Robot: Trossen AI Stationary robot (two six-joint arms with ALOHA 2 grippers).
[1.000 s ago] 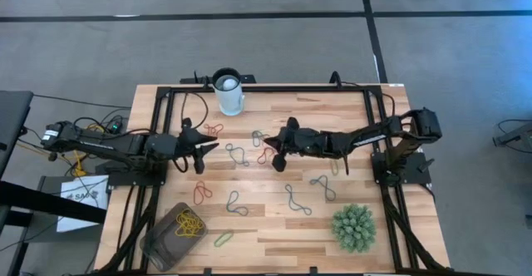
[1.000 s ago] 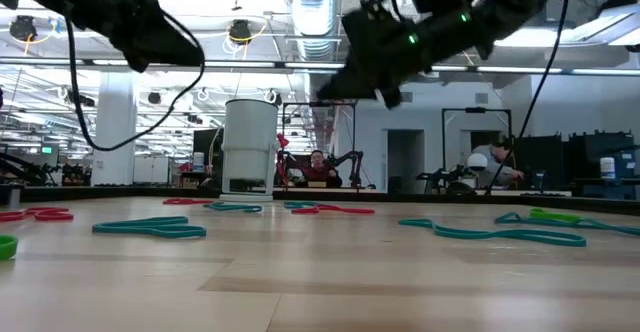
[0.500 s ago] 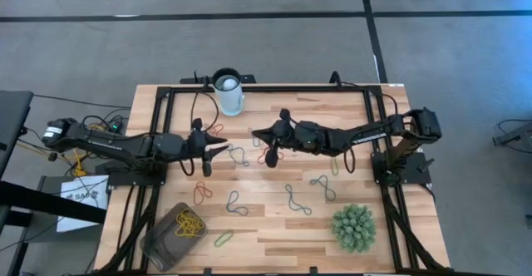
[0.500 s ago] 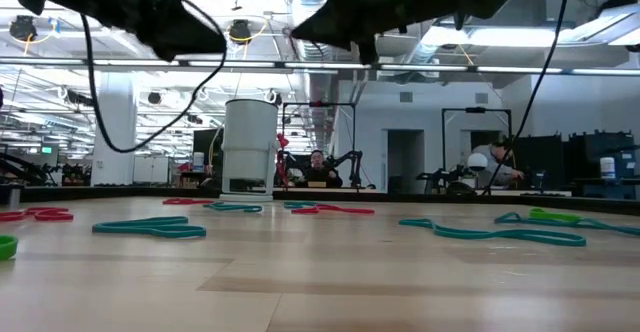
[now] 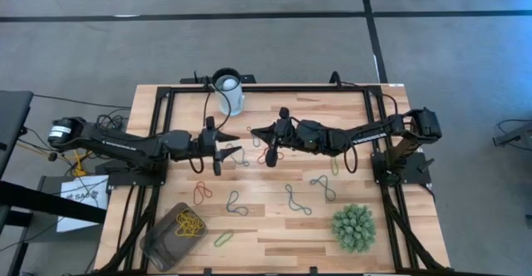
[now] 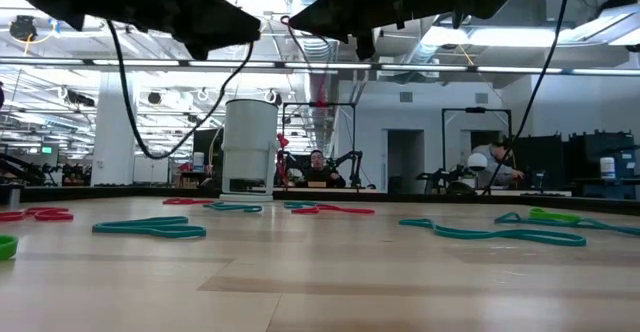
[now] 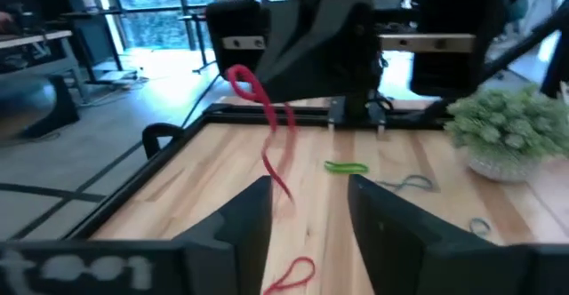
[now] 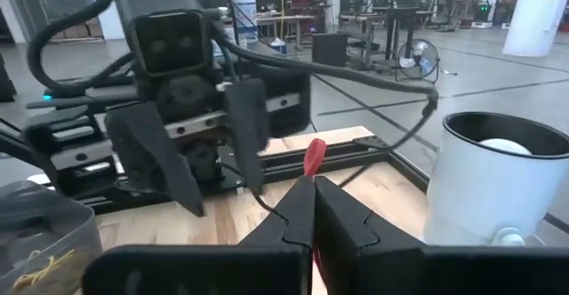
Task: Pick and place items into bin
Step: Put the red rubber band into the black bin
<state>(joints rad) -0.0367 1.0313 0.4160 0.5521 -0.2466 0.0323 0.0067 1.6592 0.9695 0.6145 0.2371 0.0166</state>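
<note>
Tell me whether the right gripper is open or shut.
Shut. In the right wrist view the right gripper has its fingers pressed together on a red band, which hangs from it in the left wrist view above the table.

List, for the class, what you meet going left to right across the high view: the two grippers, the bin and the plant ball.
bin → left gripper → right gripper, shut on a red band → plant ball
</note>
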